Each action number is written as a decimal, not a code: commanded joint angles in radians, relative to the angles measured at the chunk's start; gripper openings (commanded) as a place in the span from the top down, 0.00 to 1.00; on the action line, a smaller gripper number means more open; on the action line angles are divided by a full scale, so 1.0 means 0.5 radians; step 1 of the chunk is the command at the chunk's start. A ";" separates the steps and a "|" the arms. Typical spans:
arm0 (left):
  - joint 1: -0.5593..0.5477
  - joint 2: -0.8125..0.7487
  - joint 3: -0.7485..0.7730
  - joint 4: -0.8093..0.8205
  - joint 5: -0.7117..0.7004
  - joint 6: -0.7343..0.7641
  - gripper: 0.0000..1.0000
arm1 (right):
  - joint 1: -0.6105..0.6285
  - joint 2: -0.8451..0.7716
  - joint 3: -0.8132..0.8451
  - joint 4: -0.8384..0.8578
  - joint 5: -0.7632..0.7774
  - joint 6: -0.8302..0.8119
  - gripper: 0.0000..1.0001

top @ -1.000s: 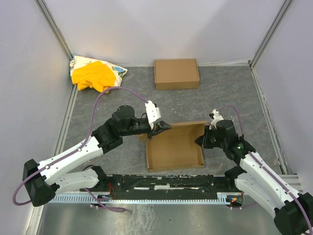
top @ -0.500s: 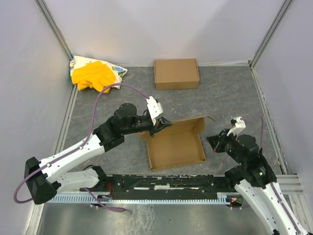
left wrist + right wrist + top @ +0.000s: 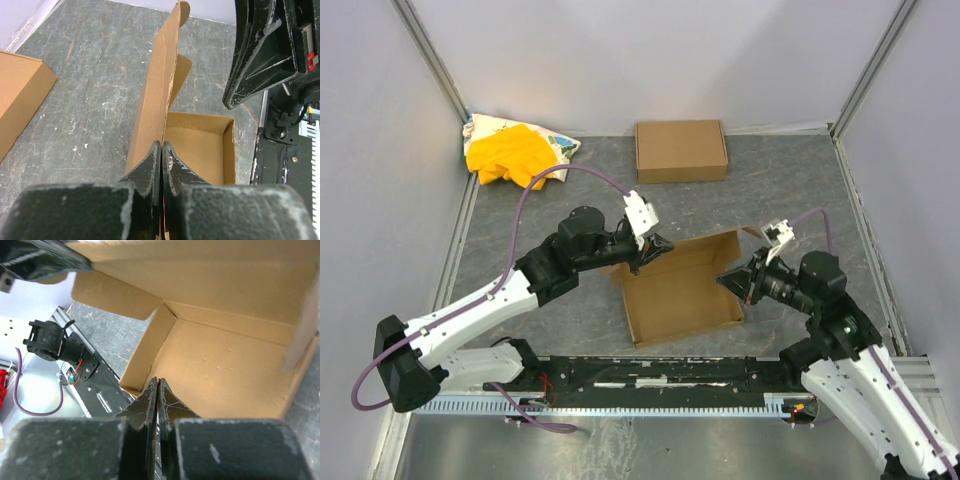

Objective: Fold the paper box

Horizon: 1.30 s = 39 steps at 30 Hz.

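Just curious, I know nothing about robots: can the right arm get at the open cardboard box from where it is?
Probably yes: the right gripper sits at the right edge of the paper box, fingers shut, with nothing between them.

Shows the right gripper (image 3: 157,382) low in the middle, fingers pressed together just at the near wall of the paper box (image 3: 225,365). Looks into the open tray, one wide flap raised behind. Catches the dark left gripper (image 3: 50,260) at top left, grey table (image 3: 107,335) beside the box.
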 commanded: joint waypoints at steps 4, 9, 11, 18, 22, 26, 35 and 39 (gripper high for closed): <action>-0.009 0.064 0.155 -0.094 -0.111 -0.098 0.97 | 0.364 0.412 0.298 0.348 0.188 -0.219 0.90; -0.009 0.056 0.179 -0.113 -0.225 -0.104 0.97 | 0.709 0.606 0.328 0.465 0.475 -0.331 0.77; -0.007 0.056 0.191 -0.111 -0.267 -0.104 0.97 | 0.828 0.640 0.295 0.534 0.618 -0.357 0.70; -0.007 0.087 0.224 -0.085 -0.352 -0.125 0.97 | 1.199 0.541 -0.117 1.149 1.138 -0.491 0.60; -0.007 0.107 0.231 -0.069 -0.353 -0.125 0.97 | 1.420 0.750 -0.153 1.351 1.301 -0.688 0.53; -0.009 0.123 0.242 -0.062 -0.362 -0.128 0.97 | 1.558 0.959 -0.158 1.559 1.418 -0.768 0.46; -0.009 0.158 0.296 -0.081 -0.387 -0.131 0.97 | 1.719 1.476 -0.207 2.253 1.576 -0.756 0.42; -0.008 0.177 0.301 -0.088 -0.389 -0.134 0.97 | 1.770 1.781 -0.175 2.605 1.682 -0.759 0.41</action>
